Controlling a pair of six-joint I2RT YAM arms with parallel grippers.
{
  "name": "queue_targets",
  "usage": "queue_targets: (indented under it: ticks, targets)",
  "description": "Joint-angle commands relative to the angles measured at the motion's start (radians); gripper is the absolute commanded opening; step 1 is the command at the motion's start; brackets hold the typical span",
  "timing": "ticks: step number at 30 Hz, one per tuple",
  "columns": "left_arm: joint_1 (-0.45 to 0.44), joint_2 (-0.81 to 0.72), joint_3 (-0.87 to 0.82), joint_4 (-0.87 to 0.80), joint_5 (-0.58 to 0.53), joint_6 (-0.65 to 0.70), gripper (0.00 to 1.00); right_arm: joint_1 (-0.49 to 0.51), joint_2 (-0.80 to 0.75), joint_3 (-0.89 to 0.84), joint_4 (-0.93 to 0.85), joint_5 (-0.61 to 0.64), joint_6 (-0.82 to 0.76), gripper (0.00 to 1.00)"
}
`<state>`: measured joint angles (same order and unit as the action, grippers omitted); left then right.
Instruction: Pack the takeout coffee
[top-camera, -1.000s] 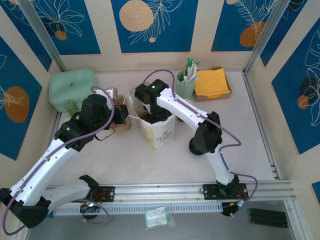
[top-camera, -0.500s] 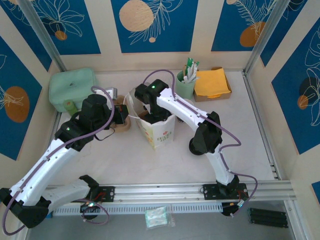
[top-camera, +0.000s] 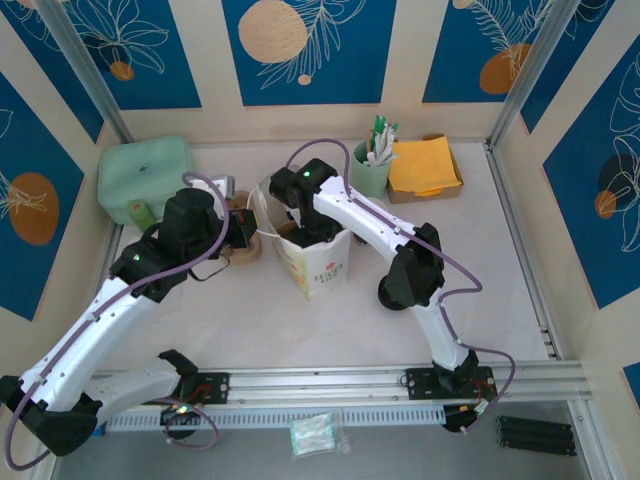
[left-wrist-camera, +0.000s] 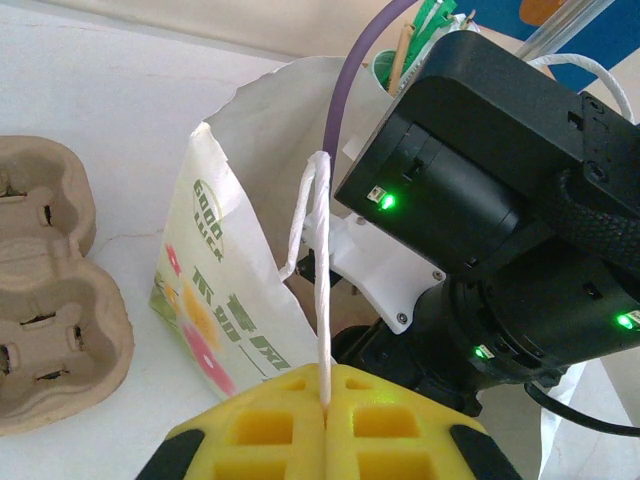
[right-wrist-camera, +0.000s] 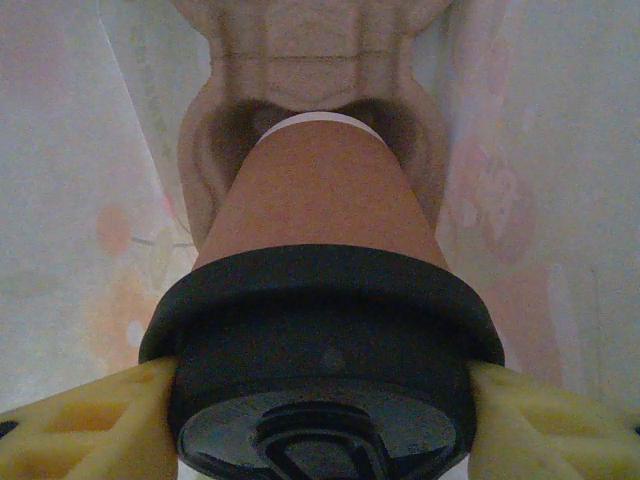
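Note:
In the right wrist view the takeout coffee (right-wrist-camera: 318, 200) is a kraft-brown paper cup wearing a black lid (right-wrist-camera: 320, 340). Its base rests in a socket of a pulp carrier (right-wrist-camera: 315, 60) at the bottom of the white paper bag (top-camera: 318, 262). My right gripper (right-wrist-camera: 320, 410) reaches down inside the bag and is shut on the cup, with a yellow pad on each side of the lid. My left gripper (left-wrist-camera: 328, 400) is shut on the bag's white string handle (left-wrist-camera: 322, 300) and holds it taut to the left of the bag (left-wrist-camera: 215, 290).
A second pulp carrier (left-wrist-camera: 50, 300) lies on the table left of the bag. At the back are a green cup of utensils (top-camera: 371, 165), an orange napkin box (top-camera: 424, 165) and a pale green container (top-camera: 145, 175). The right arm's wrist (left-wrist-camera: 480, 200) fills the bag's mouth.

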<state>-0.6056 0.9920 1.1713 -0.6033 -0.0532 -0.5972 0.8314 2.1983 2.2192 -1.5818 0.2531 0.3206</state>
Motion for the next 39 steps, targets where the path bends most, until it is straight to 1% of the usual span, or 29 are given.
queue_targets:
  ticks: [1,39]
  targets:
    - [0.007,0.0,-0.002,-0.002,-0.016,0.003,0.0,-0.002,0.012,-0.018,-0.002,-0.025,-0.005,0.61]
    - [0.006,0.003,0.001,-0.004,-0.018,0.002,0.0,-0.028,0.056,-0.067,0.032,-0.043,-0.015,0.61]
